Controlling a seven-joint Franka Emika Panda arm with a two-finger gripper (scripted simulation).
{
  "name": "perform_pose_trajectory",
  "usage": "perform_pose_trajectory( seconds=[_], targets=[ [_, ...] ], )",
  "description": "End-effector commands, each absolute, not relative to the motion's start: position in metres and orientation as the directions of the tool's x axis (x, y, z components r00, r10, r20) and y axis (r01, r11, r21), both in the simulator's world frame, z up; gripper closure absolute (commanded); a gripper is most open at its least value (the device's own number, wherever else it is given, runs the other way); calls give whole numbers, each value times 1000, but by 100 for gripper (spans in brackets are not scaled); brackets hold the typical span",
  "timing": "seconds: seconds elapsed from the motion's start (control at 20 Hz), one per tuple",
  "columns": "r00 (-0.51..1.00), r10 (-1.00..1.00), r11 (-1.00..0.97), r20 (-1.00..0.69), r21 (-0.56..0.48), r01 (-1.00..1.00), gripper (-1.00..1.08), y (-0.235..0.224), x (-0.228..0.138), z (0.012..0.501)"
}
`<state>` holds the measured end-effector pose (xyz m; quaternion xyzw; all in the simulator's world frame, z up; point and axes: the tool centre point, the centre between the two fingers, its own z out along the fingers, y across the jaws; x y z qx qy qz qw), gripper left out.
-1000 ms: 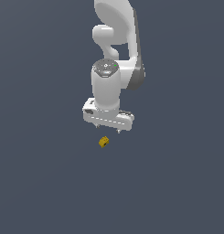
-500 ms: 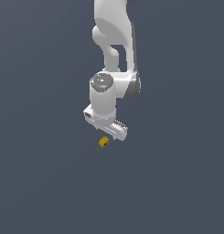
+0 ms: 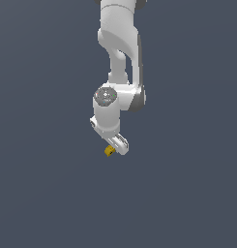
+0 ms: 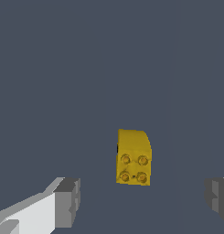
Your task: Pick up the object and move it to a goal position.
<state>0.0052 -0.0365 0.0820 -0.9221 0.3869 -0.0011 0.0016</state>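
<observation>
So my gripper [image 4: 141,201] is spread wide with the object [image 4: 134,157] sitting lower-middle of the wrist frame between the fingers [image 4: 67,201], probably lined up to grab, though depth's hard to judge.

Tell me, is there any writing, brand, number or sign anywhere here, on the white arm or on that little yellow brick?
None can be read.
The yellow brick shows four plain studs, no lettering.
The white arm's gripper carries no label; the small coloured specks on the wrist cap are too small to read.

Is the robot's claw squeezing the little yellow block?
No, the fingers stand wide apart from the yellow block, with gaps on both sides.
</observation>
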Motion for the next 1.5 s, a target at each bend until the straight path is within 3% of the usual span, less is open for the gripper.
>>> perform_pose_trajectory(
  seconds=[0.0, 0.55, 1.25, 1.3, 1.45],
  targets=[
    [674, -739, -674, 0, -2, -739, -92, -38, 5, 77],
    [648, -761, -648, 0, 0, -761, -92, -40, 4, 69],
    [645, -764, -645, 0, 0, -764, -92, -40, 4, 22],
    [645, -764, -645, 0, 0, -764, 108, -40, 4, 22],
    [645, -764, -645, 0, 0, -764, 108, -40, 4, 22]
  ],
)
